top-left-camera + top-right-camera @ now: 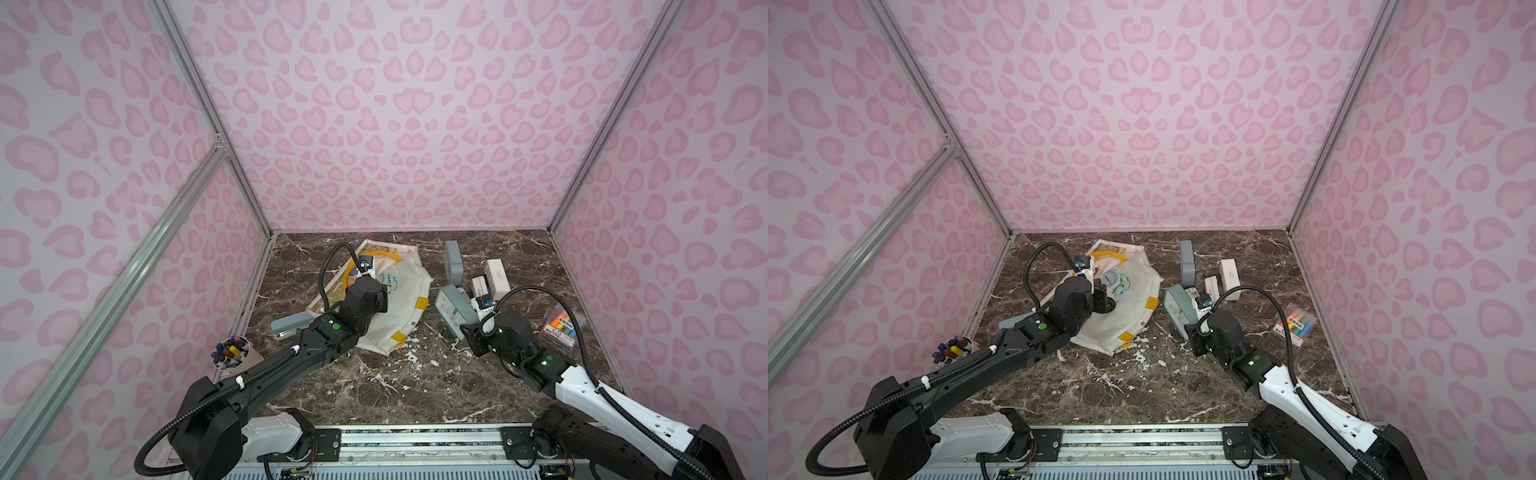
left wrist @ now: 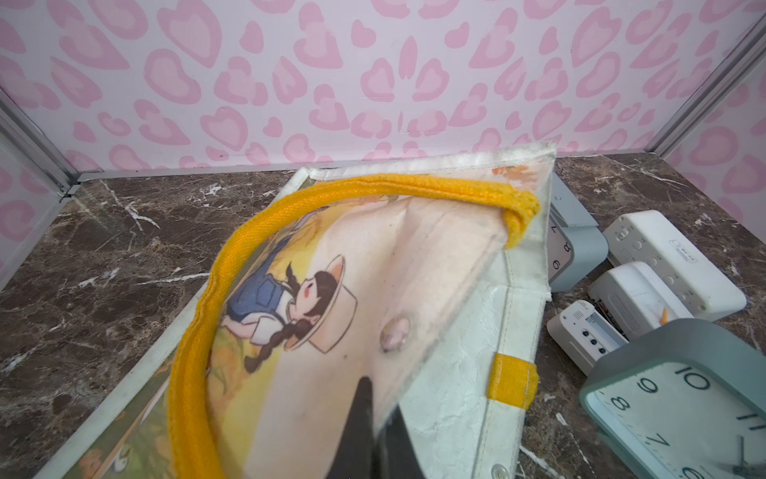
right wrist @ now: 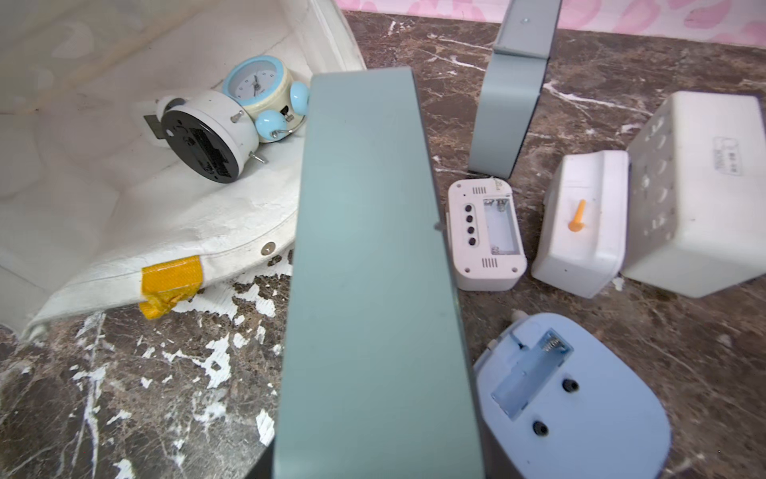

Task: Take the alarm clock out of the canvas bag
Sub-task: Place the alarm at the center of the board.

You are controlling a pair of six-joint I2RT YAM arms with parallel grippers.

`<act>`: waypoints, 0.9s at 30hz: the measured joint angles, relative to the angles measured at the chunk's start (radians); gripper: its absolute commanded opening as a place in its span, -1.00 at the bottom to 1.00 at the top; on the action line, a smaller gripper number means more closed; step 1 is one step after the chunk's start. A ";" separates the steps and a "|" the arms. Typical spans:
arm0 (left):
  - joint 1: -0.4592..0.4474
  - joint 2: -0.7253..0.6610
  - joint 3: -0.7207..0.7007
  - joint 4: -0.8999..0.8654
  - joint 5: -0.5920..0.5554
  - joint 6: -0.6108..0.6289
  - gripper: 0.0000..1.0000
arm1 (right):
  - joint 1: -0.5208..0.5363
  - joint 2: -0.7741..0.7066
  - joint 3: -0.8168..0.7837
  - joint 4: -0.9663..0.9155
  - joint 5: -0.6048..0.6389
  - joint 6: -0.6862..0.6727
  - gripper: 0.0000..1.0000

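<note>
**Bag held open, one clock out, two left inside**

Far left: the left hand [image 2: 378,423] is pinched together on the upper layer of the canvas bag [image 1: 405,295]. It holds the printed panel and its yellow handle [image 2: 199,331] up off the lower layer. The bag lies on the table [image 1: 415,382], left of centre, with its mouth gaping toward the right.

Inside, on the white lining near the rim:
- a pale-blue twin-bell clock [image 3: 256,89], dial showing
- touching it, a white round clock [image 3: 203,139] on its side, black back outward

Right of the bag: the right hand [image 1: 467,328] is clamped on a grey-green alarm clock [image 3: 373,269]. The clock is square, tilted, clear of the bag and just beside its rim.

Further right: a cluster of loose clocks [image 3: 580,224] on the table, white and grey, mostly backs up.

Progress, as judged: well along. The gripped clock is out and needs only setting down. The two small round ones remain, if all must come out.
</note>
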 measured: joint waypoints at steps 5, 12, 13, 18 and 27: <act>-0.001 0.000 0.002 0.000 -0.001 -0.003 -0.93 | 0.000 0.022 -0.008 -0.007 0.021 0.004 -0.48; -0.005 0.000 0.002 -0.004 -0.004 -0.003 -0.93 | 0.000 0.093 -0.003 0.015 0.039 0.026 -0.49; -0.006 0.000 0.002 -0.004 -0.004 -0.003 -0.93 | 0.000 0.110 0.005 0.016 0.041 0.029 -0.49; -0.008 -0.001 0.002 -0.006 -0.007 -0.003 -0.93 | 0.002 0.202 0.059 0.025 0.051 0.043 -0.50; -0.008 -0.013 0.001 -0.008 -0.018 -0.003 -0.93 | 0.011 0.345 0.129 0.050 0.140 0.074 -0.53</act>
